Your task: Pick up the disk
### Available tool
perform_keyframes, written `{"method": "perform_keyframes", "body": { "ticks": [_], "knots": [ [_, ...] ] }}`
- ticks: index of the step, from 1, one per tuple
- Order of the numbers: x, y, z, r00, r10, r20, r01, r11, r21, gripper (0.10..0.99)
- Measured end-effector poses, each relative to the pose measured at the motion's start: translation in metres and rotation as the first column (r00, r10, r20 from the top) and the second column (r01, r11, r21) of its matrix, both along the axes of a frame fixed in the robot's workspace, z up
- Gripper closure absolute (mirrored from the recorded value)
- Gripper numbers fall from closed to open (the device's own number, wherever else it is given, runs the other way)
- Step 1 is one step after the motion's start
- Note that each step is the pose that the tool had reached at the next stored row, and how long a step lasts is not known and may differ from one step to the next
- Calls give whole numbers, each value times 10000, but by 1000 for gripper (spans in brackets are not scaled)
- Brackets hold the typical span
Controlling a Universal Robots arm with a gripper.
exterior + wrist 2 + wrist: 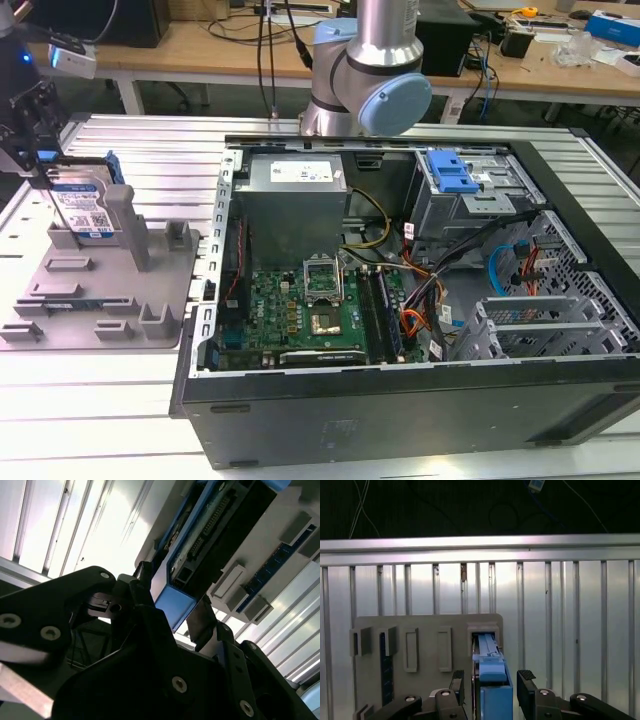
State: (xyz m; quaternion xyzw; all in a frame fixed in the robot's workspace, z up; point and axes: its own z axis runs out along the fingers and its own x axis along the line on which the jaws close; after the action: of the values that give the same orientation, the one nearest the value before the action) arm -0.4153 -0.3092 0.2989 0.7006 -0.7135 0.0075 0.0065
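Silver rectangular disk with blue plastic rails (pixel 85 208) (pixel 495 697) upright in slotted grey plastic fixture plate (pixel 95 292) on ribbed metal desk (pixel 90 400). Black pincer (pixel 490 676) apart, straddling disk's upper edge, slim gaps both sides.

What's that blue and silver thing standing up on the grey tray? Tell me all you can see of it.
The disk is a flat rectangular drive, silvery metal by the look, with a blue-and-white label on its face and blue plastic rails along its edges. It stands upright on edge in a slot of the grey fixture, beside a grey post. The hand straddles its top edge, fingers open either side; contact cannot be told.
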Motion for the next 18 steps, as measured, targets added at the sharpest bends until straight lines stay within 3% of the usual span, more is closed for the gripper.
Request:
{"method": "perform_keyframes", "body": {
  "ticks": [3,4,18],
  "knots": [
    [0,0,-8,10000,6,-16,-6,10000,-1,624],
    [0,0,-11,10000,8,-21,-8,10000,0,694],
    [0,-4,-28,10000,9,-70,-9,10000,-1,718]
  ]
}}
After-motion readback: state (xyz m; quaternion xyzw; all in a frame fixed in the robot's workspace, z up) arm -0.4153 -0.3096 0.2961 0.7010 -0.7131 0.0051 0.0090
